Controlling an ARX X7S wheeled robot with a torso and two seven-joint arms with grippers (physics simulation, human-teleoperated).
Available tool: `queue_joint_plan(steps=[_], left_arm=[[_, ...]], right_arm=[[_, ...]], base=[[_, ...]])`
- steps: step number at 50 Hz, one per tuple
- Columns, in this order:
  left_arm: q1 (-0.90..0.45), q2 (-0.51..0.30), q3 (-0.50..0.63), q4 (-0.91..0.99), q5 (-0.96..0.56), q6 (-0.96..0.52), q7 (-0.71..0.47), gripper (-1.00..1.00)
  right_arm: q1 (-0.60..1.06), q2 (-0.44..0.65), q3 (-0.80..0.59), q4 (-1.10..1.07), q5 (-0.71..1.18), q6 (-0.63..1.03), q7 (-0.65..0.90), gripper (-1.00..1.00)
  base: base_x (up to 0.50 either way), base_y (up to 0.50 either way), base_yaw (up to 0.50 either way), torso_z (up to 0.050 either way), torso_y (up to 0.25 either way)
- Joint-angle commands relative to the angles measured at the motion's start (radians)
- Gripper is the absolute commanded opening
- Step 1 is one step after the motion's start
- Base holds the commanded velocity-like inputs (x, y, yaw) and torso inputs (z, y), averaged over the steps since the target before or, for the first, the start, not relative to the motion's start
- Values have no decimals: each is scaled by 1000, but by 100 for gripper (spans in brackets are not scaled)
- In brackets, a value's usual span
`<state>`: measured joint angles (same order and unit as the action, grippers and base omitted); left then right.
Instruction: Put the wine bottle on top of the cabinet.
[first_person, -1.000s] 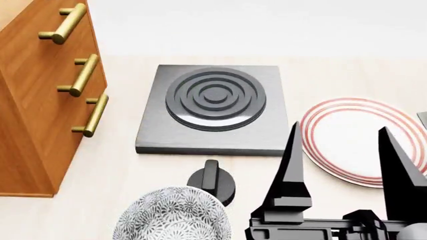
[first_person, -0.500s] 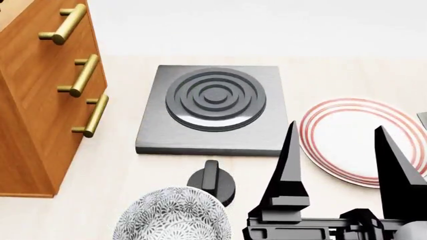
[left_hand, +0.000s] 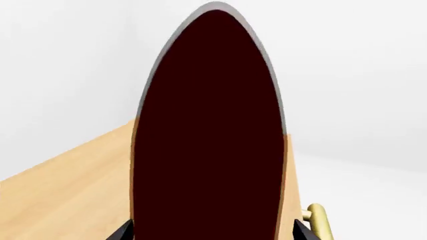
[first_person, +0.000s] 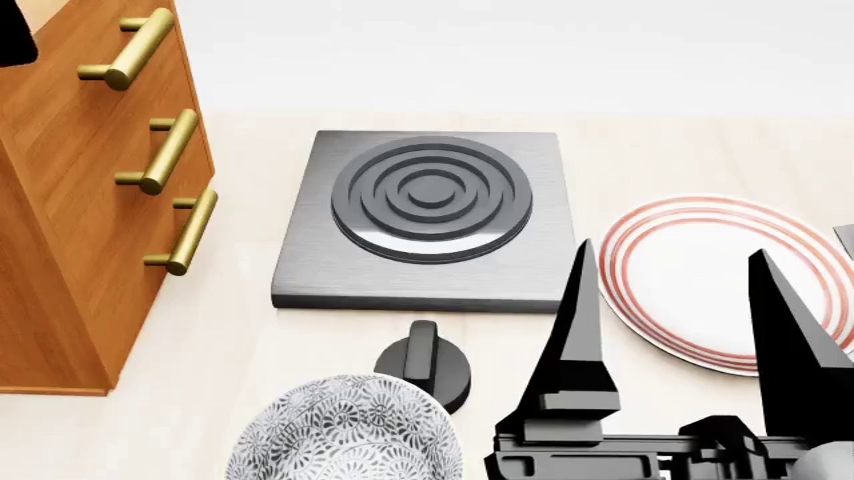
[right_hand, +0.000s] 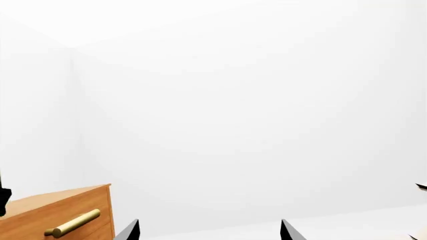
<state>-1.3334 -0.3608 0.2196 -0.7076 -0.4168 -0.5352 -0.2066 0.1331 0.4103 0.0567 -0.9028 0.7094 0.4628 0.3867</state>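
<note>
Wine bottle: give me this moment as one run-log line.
wine bottle: between left gripper fingers, over cabinet | right gripper: open, empty, by plate

Cabinet (first_person: 80, 200) walls off bench (first_person: 694, 150) left edge; brass handles (first_person: 167, 150) jut toward hob plate (first_person: 427, 215). Narrow lane between handles and hob. Knob (first_person: 423, 368) and patterned bowl (first_person: 344, 430) crowd near centre. Striped plate (first_person: 694, 275) low at right, behind right gripper (first_person: 681, 330), jaws spread. Open bench behind hob. Wine bottle (left_hand: 210, 130) fills left wrist view above cabinet top.
</note>
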Motion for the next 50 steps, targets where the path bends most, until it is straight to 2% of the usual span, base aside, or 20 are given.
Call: queue_joint_plan(steps=[1,23,32,50], left_arm=[[15,3,3,-24,-22,9,-3,100],[91,-31,2,68,-17,3,-40,100],[224,-74,2,343,-5,-2,-123,100],[425,-144,15,773,-35,-44,-172,100]], right_arm=[[3,3,-8,5,-3,-6,2,100],[3,7,-24,12,-6,-15,5,100],[4,7,-38,13,-12,-17,6,100],[12,10,-62,11,-15,-14,14,100]], base=[[0,0,0,0,0],[0,0,0,0,0],[0,0,0,0,0],[0,0,0,0,0]])
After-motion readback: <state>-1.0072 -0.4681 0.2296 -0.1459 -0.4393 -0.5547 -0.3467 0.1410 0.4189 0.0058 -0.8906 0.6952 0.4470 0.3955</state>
